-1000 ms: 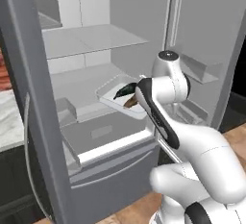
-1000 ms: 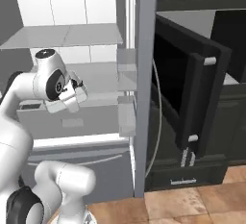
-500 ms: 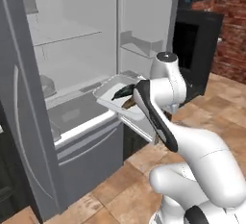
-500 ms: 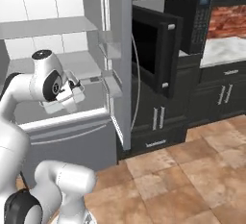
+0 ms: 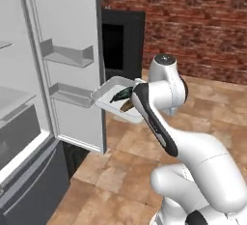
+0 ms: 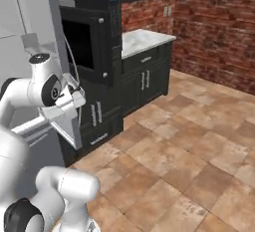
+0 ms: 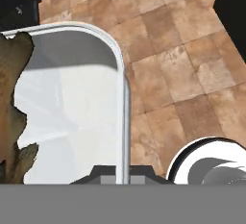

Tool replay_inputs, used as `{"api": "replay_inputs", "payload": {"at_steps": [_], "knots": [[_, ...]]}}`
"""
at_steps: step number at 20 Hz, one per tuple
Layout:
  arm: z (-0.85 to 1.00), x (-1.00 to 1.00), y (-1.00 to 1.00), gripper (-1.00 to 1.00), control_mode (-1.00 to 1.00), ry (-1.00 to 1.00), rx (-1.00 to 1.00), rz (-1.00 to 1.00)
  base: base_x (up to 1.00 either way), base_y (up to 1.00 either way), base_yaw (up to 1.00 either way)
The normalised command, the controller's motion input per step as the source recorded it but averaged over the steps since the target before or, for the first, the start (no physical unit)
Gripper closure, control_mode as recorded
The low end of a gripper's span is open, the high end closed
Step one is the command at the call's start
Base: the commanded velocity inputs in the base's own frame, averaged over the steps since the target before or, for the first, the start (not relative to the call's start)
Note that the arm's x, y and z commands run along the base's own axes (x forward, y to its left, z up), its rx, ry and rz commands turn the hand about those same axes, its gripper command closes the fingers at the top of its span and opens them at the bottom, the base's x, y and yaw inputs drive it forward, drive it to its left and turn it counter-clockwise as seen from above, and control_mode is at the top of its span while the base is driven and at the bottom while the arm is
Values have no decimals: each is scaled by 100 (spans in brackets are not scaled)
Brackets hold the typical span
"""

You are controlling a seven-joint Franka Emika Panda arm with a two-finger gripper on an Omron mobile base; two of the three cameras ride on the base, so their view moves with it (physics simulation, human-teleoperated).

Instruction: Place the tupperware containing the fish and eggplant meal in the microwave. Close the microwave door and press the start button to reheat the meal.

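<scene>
The gripper [image 7: 123,170] is clamped on the rim of the tupperware [image 5: 110,94], one finger on each side of the thin wall, holding it level in the air. The container sits just beside the outer edge of the open fridge door [image 5: 67,60], close to its lower door shelf, and the fish and eggplant meal [image 5: 123,98] lies toward the arm's side of it. Beyond the fridge door, the microwave [image 6: 82,39] stands with the microwave door [image 6: 102,42] swung outward, its free edge toward the room. Tiled floor [image 6: 189,141] spreads wide to the right of the fridge door.
</scene>
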Motion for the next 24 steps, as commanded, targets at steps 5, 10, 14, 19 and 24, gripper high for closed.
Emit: {"api": "replay_inputs", "payload": {"at_steps": [5, 10, 14, 19, 24], "knots": [[0, 0, 0, 100, 100, 0, 0, 0, 6, -20, -74], [0, 0, 0, 100, 100, 0, 0, 0, 13, -30, -64], [0, 0, 0, 100, 100, 0, 0, 0, 51, 6, -36], [0, 0, 0, 100, 100, 0, 0, 0, 100, 20, -6], [0, 0, 0, 100, 100, 0, 0, 0, 100, 23, 7]]}}
